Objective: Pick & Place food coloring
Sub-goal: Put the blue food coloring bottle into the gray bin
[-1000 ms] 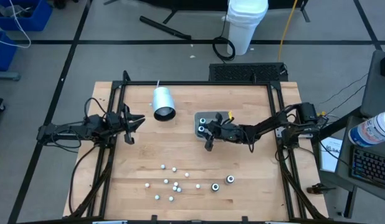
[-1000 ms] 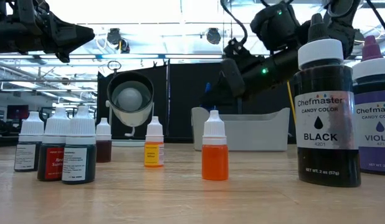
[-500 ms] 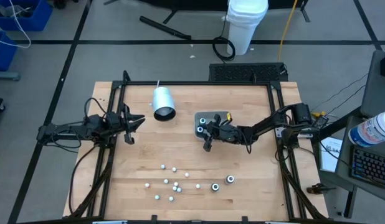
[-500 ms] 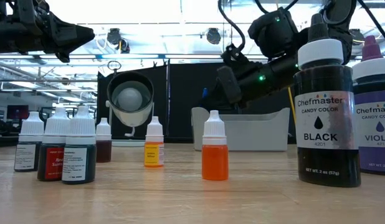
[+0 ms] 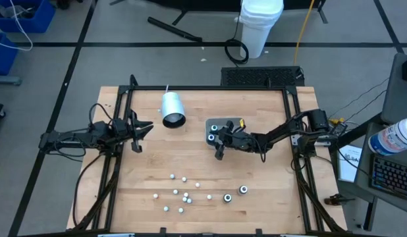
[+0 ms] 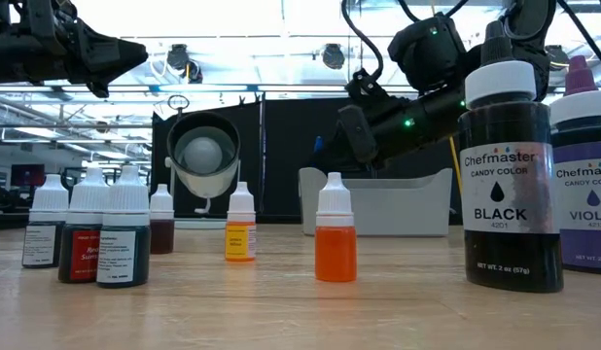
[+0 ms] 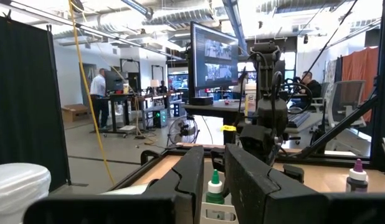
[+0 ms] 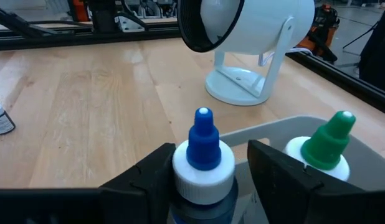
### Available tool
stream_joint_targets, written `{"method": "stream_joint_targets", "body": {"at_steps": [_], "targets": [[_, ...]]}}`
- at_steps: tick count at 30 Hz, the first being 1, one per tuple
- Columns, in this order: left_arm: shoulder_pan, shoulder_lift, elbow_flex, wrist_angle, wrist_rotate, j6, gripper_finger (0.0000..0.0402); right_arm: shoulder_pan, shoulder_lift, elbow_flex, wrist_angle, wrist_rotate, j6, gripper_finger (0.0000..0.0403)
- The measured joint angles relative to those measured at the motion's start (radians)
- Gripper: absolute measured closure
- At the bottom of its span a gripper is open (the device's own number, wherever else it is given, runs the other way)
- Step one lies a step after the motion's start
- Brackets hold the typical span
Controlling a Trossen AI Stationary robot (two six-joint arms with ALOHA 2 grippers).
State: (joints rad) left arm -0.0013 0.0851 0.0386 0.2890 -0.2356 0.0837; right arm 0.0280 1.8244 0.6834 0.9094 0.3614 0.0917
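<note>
While the right hand (image 8: 205,168) straddles the upright blue-topped bottle (image 8: 204,155) in the tray (image 8: 276,127), fingers spread, we note clearance; left hand (image 5: 139,128) waits apart, nearly pressed together.

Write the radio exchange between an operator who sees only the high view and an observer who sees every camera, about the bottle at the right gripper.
Operator: The left gripper sits idle at the left. The right gripper is at the grey tray. What's between its fingers?
Observer: A blue-capped bottle. The fingers flank it, with a gap on one side.
Operator: Is anything beside it?
Observer: A green-capped bottle stands upright in the tray.
Operator: What about the big bottles at the front?
Observer: One label reads Chefmaster Black.
</note>
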Motion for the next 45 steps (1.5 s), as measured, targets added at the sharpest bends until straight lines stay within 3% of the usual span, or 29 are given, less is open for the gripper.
{"method": "stream_joint_targets", "body": {"at_steps": [18,22,25,30,35,45], "targets": [[0.0,0.0,0.0,-0.001,0.0,0.018,0.033,-0.002,-0.001,-0.002,0.108,0.0,-0.041,0.0165],[0.0,0.0,0.0,-0.006,0.0,0.017,0.033,-0.004,-0.07,0.0,0.122,0.0,-0.095,0.0156],[0.0,0.0,0.0,-0.007,-0.001,0.017,0.033,-0.014,-0.155,0.0,0.048,0.0,-0.13,0.0154],[0.0,0.0,0.0,-0.009,-0.001,0.018,0.033,-0.047,-0.296,-0.002,-0.229,-0.002,-0.135,0.0155],[0.0,0.0,0.0,-0.011,-0.001,0.019,0.033,-0.1,-0.328,-0.081,-0.202,-0.13,-0.149,0.0145],[0.001,0.0,0.0,-0.011,-0.002,0.038,0.033,-0.171,-0.334,-0.178,-0.103,-0.262,-0.131,0.0137]]}}
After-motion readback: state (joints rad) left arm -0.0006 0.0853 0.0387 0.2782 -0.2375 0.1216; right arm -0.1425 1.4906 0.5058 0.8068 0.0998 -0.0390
